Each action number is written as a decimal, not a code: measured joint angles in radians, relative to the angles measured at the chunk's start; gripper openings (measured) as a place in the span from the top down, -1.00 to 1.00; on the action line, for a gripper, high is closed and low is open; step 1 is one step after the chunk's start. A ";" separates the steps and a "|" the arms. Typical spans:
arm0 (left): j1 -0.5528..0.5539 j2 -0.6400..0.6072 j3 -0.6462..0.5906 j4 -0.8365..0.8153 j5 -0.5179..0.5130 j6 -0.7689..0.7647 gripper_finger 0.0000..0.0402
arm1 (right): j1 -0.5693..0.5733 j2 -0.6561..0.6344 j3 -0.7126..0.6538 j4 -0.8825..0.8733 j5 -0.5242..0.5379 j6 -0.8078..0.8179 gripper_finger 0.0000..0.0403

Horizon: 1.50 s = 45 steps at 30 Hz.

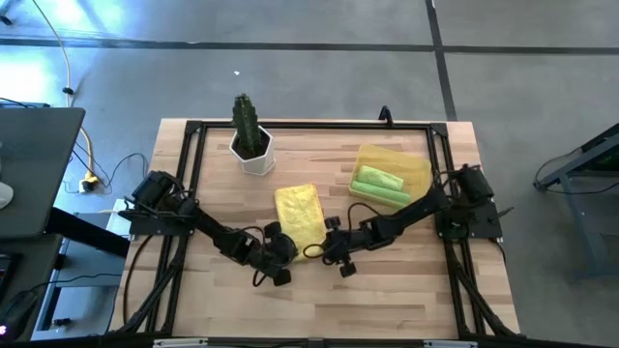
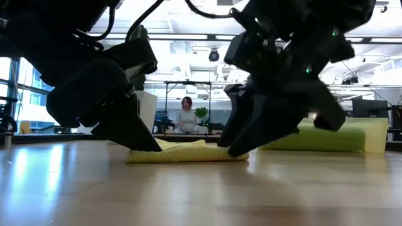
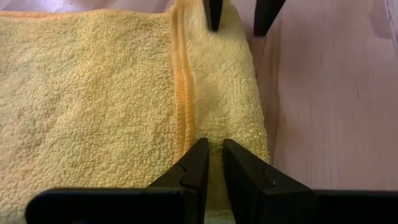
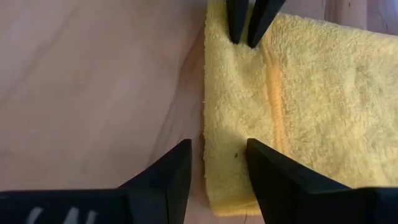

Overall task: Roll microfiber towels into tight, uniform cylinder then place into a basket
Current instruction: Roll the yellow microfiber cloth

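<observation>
Yellow towel [image 1: 298, 214]: laid flat at the middle of the desk [image 1: 406, 300], long axis running from the front edge toward the back edge, unrolled. Its front short edge is met by both arms. Left gripper [image 3: 214, 163]: jaws nearly together, pinching a ridge of the cloth at the front edge. Right gripper [image 4: 219, 163]: jaws apart, straddling the other front corner, nothing clamped. Open wood lies all round the towel for rolling toward the back. Basket [image 1: 418, 166]: toward the back right corner, two green rolls [image 1: 379, 185] inside. Cactus pot [image 1: 251, 143]: near the back edge, left of centre.
</observation>
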 joint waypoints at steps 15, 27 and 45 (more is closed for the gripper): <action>-0.009 -0.017 0.040 -0.009 0.081 -0.009 0.79 | -0.016 0.049 0.003 0.025 0.014 0.020 0.36; -0.007 -0.063 0.103 -0.050 0.144 0.061 0.79 | -0.018 0.051 0.003 0.003 0.010 0.050 0.97; -0.073 -0.061 0.156 -0.077 0.131 0.218 0.79 | -0.238 0.034 -0.003 0.002 -0.622 0.515 1.00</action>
